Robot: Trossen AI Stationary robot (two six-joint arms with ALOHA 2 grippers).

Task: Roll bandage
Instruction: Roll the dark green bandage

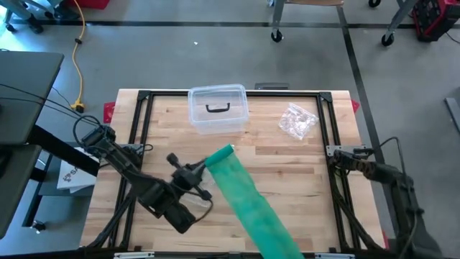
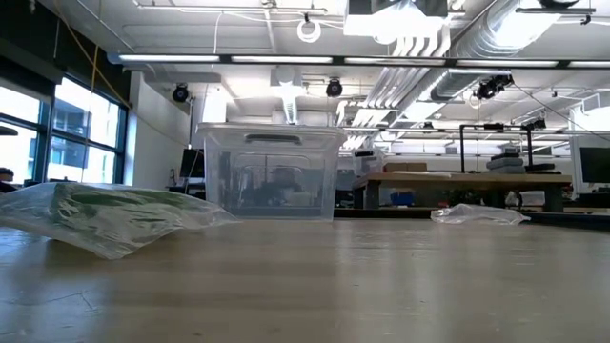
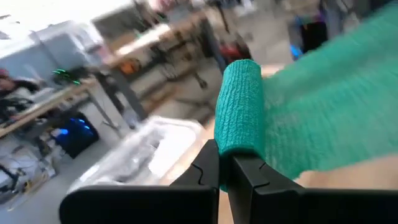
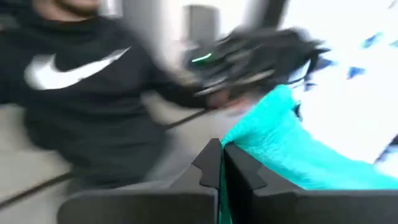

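A green bandage runs as a flat band (image 1: 248, 196) above the table from its rolled end (image 1: 221, 154) to the picture's near edge. My left gripper (image 1: 205, 166) is shut on that roll (image 3: 239, 106), left of the table's middle. In the right wrist view my right gripper (image 4: 222, 152) is shut on the band's other end (image 4: 280, 143). The high view shows only the right arm (image 1: 366, 167), not its gripper. The low view shows neither gripper. My left gripper pinches one end of the roll (image 3: 239, 148) between its two fingers; the rest of the roll sticks out past the fingertips. The fingers come about level from the table's left. The roll is clear of the table, and the band leaves it sideways. My right gripper pinches the band's free end (image 4: 239, 149) between its two fingers. The band leads away from the fingers toward the left gripper, spread out flat and clear of the table.
A clear lidded box (image 1: 218, 108) stands at the table's far middle, with a crumpled clear wrapper (image 1: 298, 121) to its right. The low view shows a plastic bag with green contents (image 2: 95, 217) lying close to the camera. A person in a dark top (image 4: 74, 93) is off the table's near left side.
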